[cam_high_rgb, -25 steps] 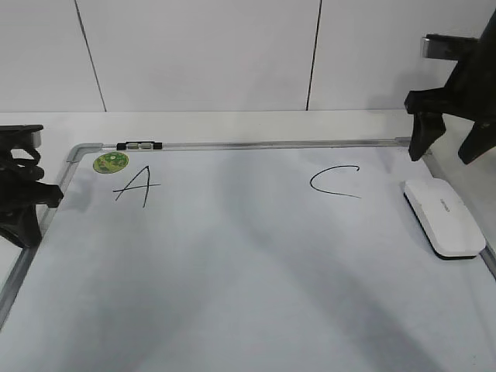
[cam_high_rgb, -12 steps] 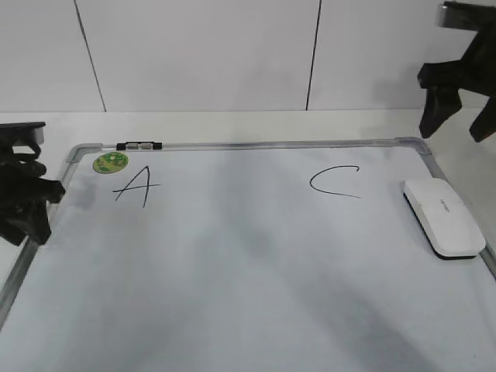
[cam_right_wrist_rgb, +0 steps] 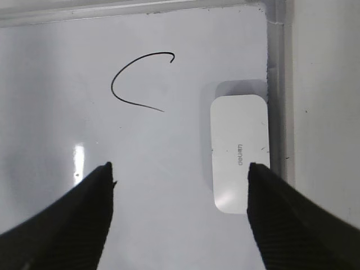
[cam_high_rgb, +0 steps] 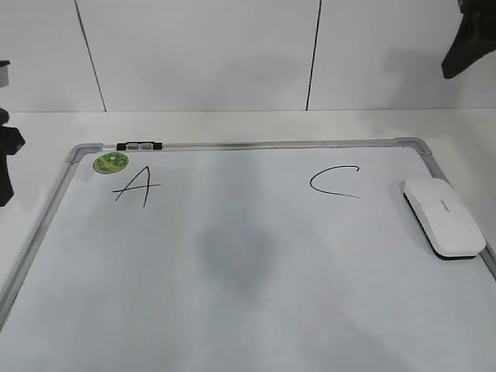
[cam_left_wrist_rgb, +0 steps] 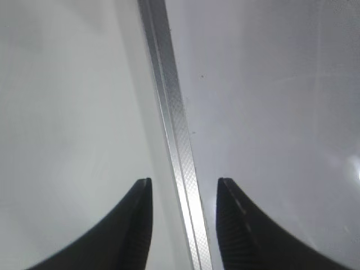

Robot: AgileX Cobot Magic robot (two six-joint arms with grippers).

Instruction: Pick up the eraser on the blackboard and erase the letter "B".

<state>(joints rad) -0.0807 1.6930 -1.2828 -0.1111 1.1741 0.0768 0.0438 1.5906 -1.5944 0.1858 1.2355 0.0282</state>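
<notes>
The white eraser (cam_high_rgb: 444, 218) lies flat on the blackboard (cam_high_rgb: 232, 310) by its right frame, and it also shows in the right wrist view (cam_right_wrist_rgb: 239, 152). No letter "B" shows on the board, only a small "A" (cam_high_rgb: 136, 187) and a "C" (cam_high_rgb: 333, 181). My right gripper (cam_right_wrist_rgb: 179, 166) is open and empty, high above the board left of the eraser, with only a dark tip in the exterior view (cam_high_rgb: 469, 39). My left gripper (cam_left_wrist_rgb: 183, 183) is open and empty, its jaws either side of the board's left frame strip (cam_left_wrist_rgb: 171, 112); it sits at the left edge of the exterior view (cam_high_rgb: 5, 167).
A round green sticker (cam_high_rgb: 110, 162) and a black-and-silver clip (cam_high_rgb: 139, 145) sit at the board's back left. A faint grey patch (cam_high_rgb: 236, 252) lies mid-board. A white tiled wall (cam_high_rgb: 201, 54) stands behind the white table.
Both arms have drawn away from the board: the right one up and out to the top right corner, the left one further left and up. The eraser has not moved.
</notes>
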